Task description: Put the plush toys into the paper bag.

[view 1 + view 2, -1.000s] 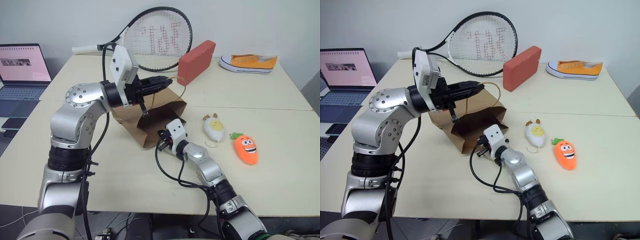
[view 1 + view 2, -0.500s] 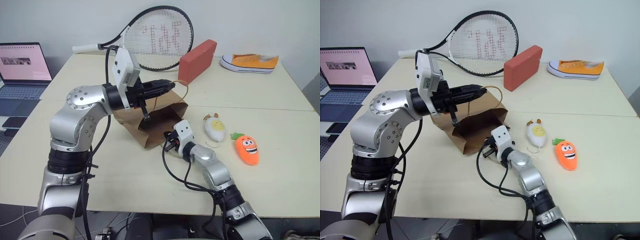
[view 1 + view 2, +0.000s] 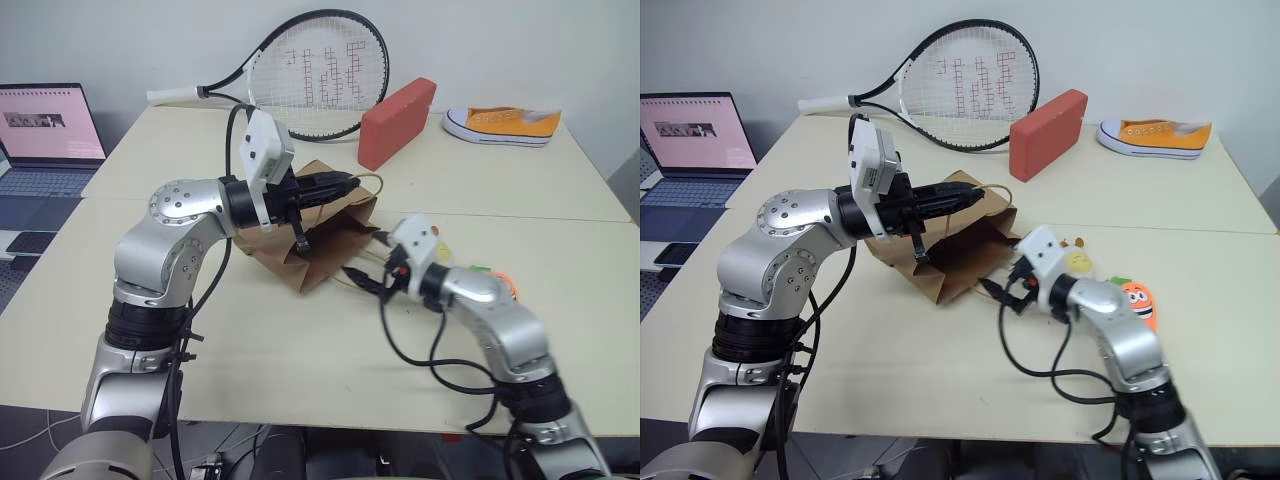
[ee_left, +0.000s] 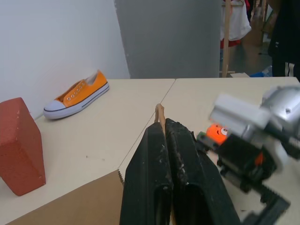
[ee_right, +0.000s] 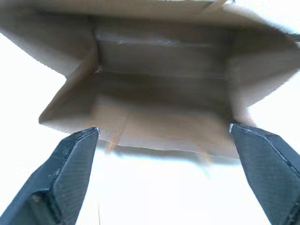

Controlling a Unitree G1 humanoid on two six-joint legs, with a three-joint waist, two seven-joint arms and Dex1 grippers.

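The plush toys lie on the table [image 3: 300, 360] to the right of the paper bag [image 3: 320, 245]: the carrot [image 3: 1137, 298] and the white egg [image 3: 1078, 262], both partly hidden behind the right arm. The bag lies on its side, mouth toward the right gripper [image 5: 164, 187], whose fingers are spread wide and empty. The left gripper [image 3: 345, 184] is clamped on the bag's handle [image 4: 160, 112]. Behind are a red block [image 3: 396, 123], racket [image 3: 315, 75] and sneaker [image 3: 502, 125].

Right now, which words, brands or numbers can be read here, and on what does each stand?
"W" (probably): red mark on the strings of the tennis racket.
On the laptop screen: text too small to read.
On the paper bag, red block and sneaker: none visible.
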